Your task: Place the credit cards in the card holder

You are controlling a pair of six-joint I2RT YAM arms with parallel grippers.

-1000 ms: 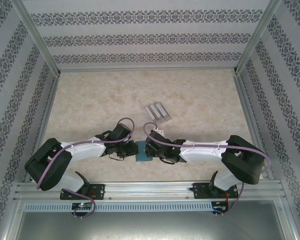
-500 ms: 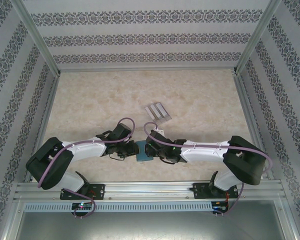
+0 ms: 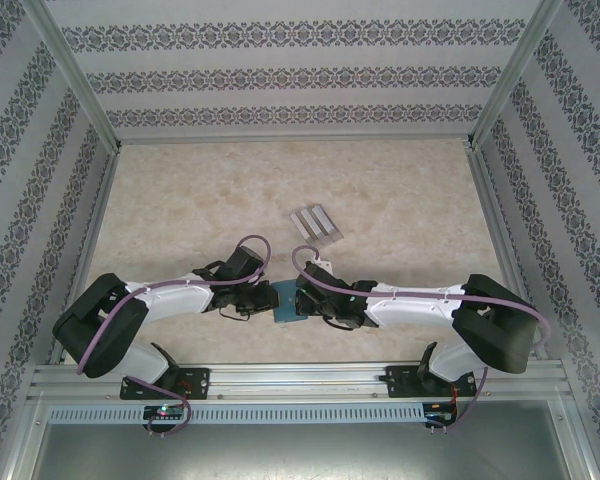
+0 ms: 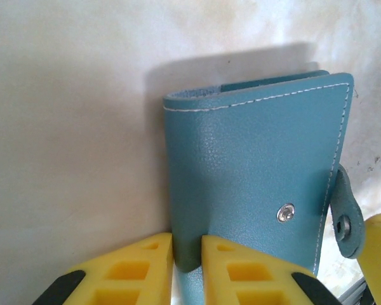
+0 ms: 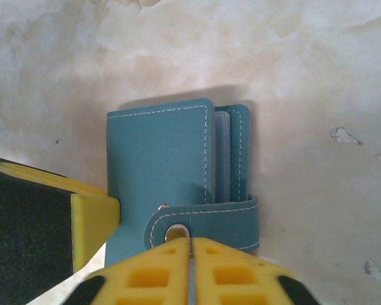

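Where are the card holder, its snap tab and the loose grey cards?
card holder [image 5: 159, 159]: right wrist view, on the teal front cover.
snap tab [image 5: 216, 219]: right wrist view, mid-strap, right of the metal stud.
grey cards [image 3: 315, 222]: top external view, on the middle card of the row.

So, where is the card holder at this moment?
In the top view the card holder is at the near middle of the table, between the left gripper and the right gripper, nearer than the grey cards.

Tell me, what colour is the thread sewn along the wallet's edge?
White, against the teal-blue folding leather wallet; the left wrist view shows it best.
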